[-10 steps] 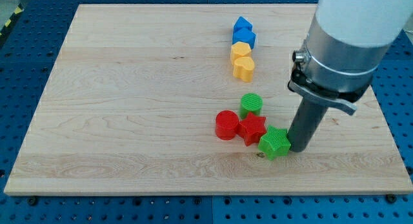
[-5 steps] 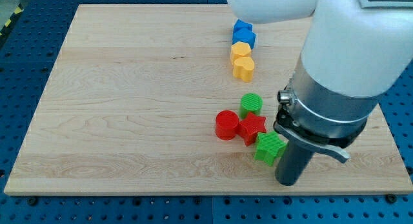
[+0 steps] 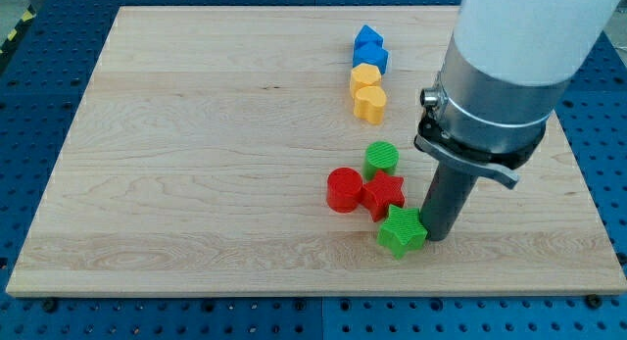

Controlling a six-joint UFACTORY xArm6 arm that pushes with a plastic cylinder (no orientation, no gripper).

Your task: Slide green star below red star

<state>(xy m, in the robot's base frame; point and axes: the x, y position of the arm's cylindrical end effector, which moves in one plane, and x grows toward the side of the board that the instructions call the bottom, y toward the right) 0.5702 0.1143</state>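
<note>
Wooden board (image 3: 196,134): green star (image 3: 401,231) had shifted leftward beneath red star (image 3: 383,194); my tip (image 3: 436,236) touching its right; no pincer fitted.

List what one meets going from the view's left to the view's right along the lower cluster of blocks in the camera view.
red cylinder → red star → green star → my tip

Lighting: bright, even, overhead.
Shadows: soft, short, beside blocks.
Glare: none on bench (image 3: 196,164).
Focus: sharp throughout.
</note>
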